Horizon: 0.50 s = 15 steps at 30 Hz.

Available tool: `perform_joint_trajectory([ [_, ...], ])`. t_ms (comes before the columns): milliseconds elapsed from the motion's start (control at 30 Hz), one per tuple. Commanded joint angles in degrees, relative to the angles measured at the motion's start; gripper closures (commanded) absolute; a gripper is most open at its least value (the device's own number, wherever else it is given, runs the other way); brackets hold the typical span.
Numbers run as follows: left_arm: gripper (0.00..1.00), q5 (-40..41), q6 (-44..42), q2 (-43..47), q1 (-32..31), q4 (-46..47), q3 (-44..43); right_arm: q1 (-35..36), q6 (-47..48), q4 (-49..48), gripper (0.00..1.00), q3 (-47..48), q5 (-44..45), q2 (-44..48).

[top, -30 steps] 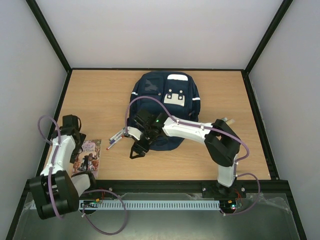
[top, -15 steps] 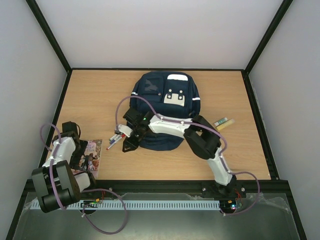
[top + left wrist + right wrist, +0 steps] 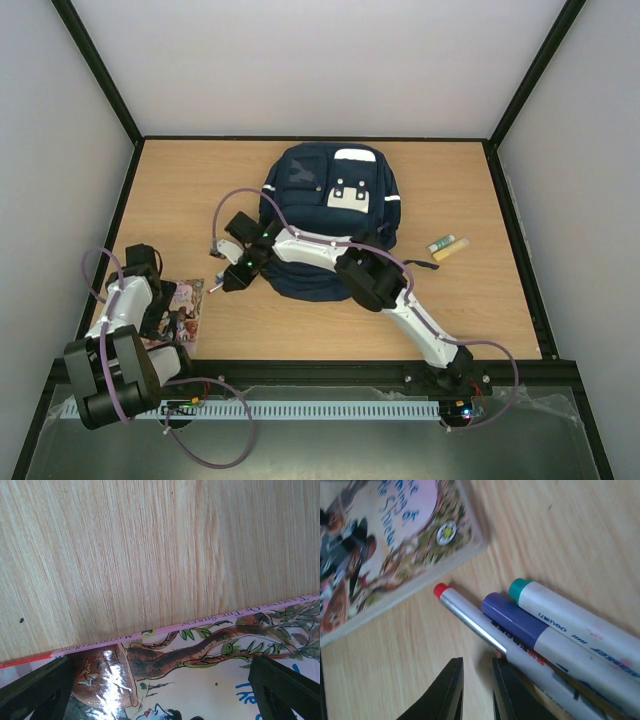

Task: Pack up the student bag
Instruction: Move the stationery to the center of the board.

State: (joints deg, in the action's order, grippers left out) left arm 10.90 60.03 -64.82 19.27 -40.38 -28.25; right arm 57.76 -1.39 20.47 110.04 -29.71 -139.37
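The student bag point(image 3: 335, 205), navy with white patches, lies flat at the table's middle back. My right arm reaches left across its lower edge. The right gripper point(image 3: 228, 281) point(image 3: 476, 692) hangs low over the wood, its jaws nearly shut with a thin gap and nothing between them. Just past its right finger point(image 3: 512, 692) lie a silver pen with a red end point(image 3: 467, 619), a blue-capped marker point(image 3: 520, 627) and a green-capped marker point(image 3: 570, 617). My left gripper point(image 3: 163, 312) point(image 3: 160, 702) stands wide open, close above an illustrated book point(image 3: 187, 305) point(image 3: 200, 670).
The same book point(image 3: 380, 545) shows at the upper left of the right wrist view, a short way from the pens. A small green-capped stick and a yellow one point(image 3: 447, 246) lie right of the bag. Black frame rails edge the table.
My right arm has swung left off the bag toward the pens while its jaws closed to a narrow gap. The left arm has settled lower over the book.
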Motion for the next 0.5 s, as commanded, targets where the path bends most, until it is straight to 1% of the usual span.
perform_joint_trajectory([
  [0,0.01,-4.87,-0.09,-0.47,-1.17,0.77,2.68,-0.39,-4.84,1.80,0.82,4.55,6.34,-6.45],
  [133,0.01,-5.15,0.12,-0.14,-2.65,1.12,2.90,-1.57,-6.40,2.31,0.83,9.04,7.08,-8.82],
  [300,0.01,-6.69,1.61,0.05,-5.45,1.52,4.13,-1.95,-5.60,3.12,0.83,9.25,6.73,-8.92],
  [467,0.02,-7.02,3.86,2.80,-8.27,1.35,5.72,-2.99,-5.43,2.21,0.83,9.53,9.46,-8.04],
])
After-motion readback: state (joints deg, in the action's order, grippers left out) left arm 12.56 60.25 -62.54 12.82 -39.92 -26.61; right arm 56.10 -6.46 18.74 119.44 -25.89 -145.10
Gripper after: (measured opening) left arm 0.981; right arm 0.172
